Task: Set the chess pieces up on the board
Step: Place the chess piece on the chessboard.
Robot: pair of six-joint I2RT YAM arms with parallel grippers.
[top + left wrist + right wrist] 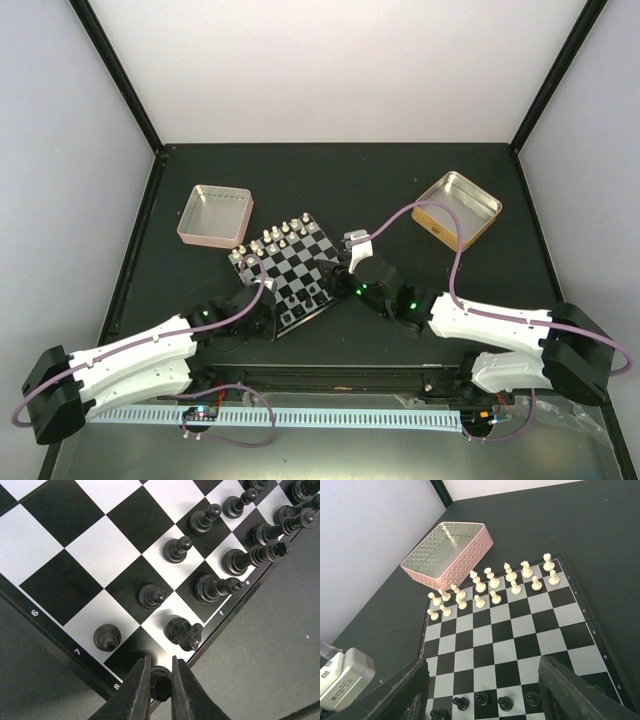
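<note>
Pinching a black piece [160, 684], perhaps a rook, left fingers [135, 694] at board [102, 545] corner, knight [182, 632] beside, right fingers [570, 690] apart

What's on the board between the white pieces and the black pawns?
Nothing: in the right wrist view, only bare squares separate the white pieces from the black pawns.

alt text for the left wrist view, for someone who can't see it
The left gripper is shut on a black chess piece at the corner of the board. Other black pieces stand in two rows beyond it, a knight nearest the gripper.
</note>
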